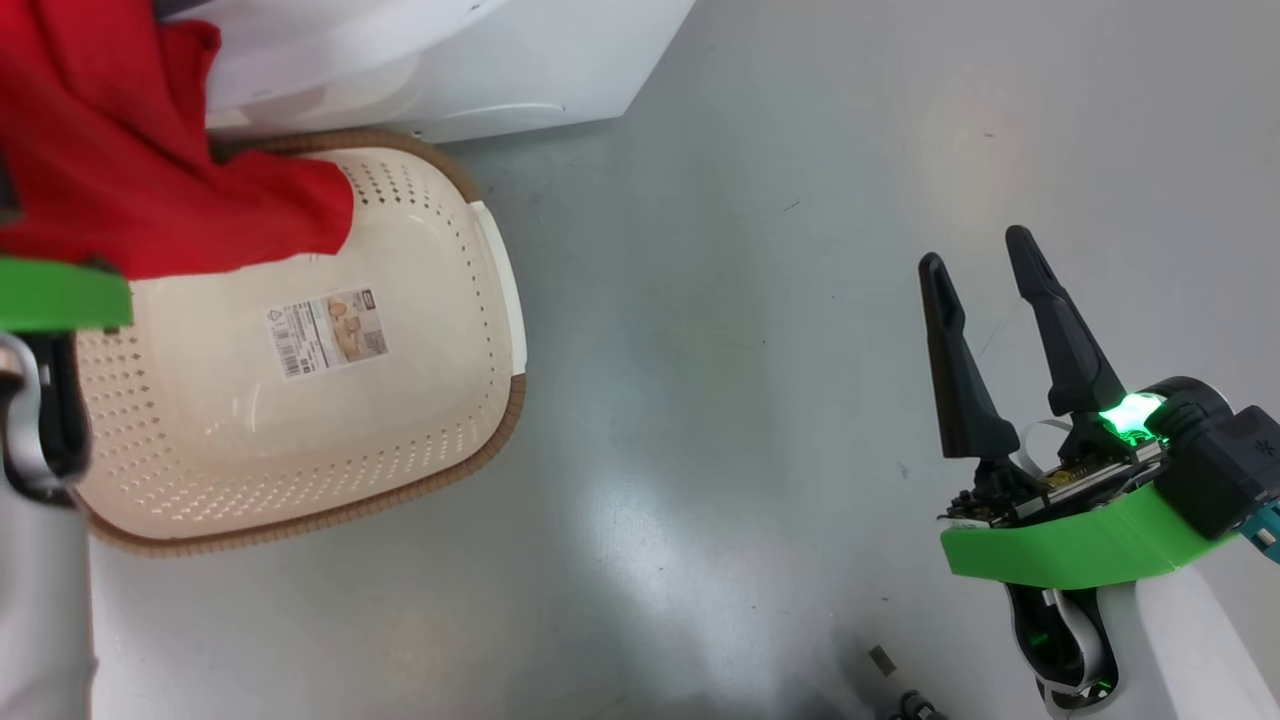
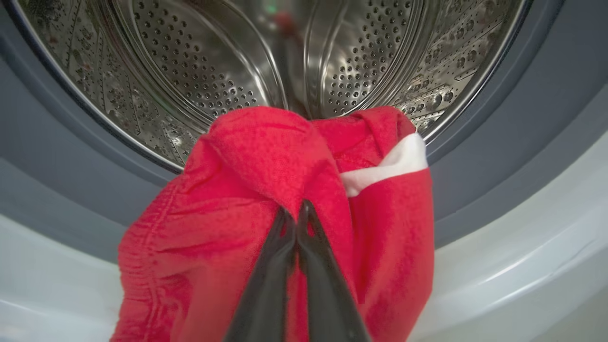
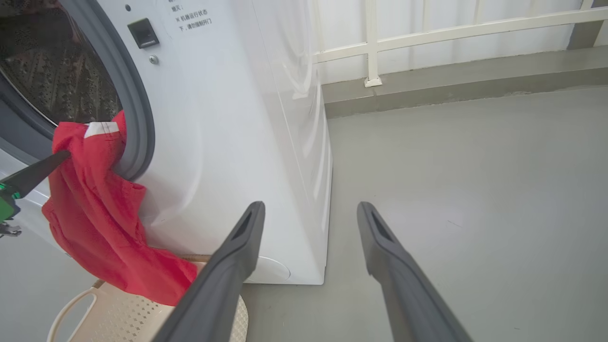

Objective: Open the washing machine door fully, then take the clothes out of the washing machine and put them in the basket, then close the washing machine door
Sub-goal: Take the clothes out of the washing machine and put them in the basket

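Note:
My left gripper [image 2: 297,212] is shut on the red clothes [image 2: 266,190], which hang out over the grey rubber ring at the mouth of the washing machine [image 2: 522,266]. The steel drum [image 2: 213,71] behind them looks bare. In the right wrist view the clothes [image 3: 95,209] drape down the machine's front [image 3: 228,118], with their lower end reaching into the cream basket [image 3: 118,316]. From the head view the red fabric [image 1: 130,170] lies over the basket's far corner [image 1: 420,430]. My right gripper [image 1: 985,262] hovers open over the floor to the right. The washing machine door is out of view.
The basket stands on the grey floor [image 1: 760,300] right against the machine's base [image 1: 480,80]. A white railing [image 3: 427,28] and a low kerb run along the wall beyond the machine. Small dark bits lie on the floor near my right arm [image 1: 885,660].

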### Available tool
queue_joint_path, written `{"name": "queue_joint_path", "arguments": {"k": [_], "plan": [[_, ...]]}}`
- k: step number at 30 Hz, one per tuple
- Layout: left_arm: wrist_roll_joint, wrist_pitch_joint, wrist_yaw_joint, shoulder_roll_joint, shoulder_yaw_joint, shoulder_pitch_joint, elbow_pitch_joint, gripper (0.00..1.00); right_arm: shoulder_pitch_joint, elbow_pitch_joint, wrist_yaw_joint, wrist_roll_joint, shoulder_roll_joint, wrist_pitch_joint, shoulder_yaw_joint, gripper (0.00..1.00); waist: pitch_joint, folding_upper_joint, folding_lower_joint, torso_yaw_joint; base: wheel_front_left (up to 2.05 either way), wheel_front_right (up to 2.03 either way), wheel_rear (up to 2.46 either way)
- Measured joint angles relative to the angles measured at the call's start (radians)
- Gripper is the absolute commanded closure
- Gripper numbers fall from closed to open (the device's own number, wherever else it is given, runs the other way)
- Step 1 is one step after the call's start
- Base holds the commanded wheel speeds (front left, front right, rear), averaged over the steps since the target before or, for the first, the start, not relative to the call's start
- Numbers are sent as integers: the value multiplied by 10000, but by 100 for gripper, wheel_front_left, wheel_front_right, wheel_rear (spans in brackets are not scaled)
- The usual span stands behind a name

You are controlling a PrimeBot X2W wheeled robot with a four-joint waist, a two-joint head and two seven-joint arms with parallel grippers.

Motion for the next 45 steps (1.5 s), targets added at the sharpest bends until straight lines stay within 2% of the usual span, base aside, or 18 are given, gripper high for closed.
{"name": "queue_joint_path", "arguments": {"k": [15,23,27,33,45], "plan": [[-19,67,25,-353,-65,2607,-3329,100,-9,15,0,12,0,0,-86,0,-131,0,0,237,0,0,0],[-90,623,29,-646,-487,3949,-3992,100,-8,2,0,48,-2,0,-104,0,-169,0,0,350,0,0,0],[-140,583,17,-652,-564,4032,-3467,100,-9,6,0,63,-2,0,-61,0,-133,0,0,346,0,0,0],[-196,410,-98,-654,-717,3897,-1981,100,-12,6,0,73,-2,0,-8,0,-112,0,0,235,0,0,0],[-387,228,-675,-708,-1239,2248,2673,100,-19,10,0,270,0,0,125,0,-14,1,0,-103,0,0,0]]}}
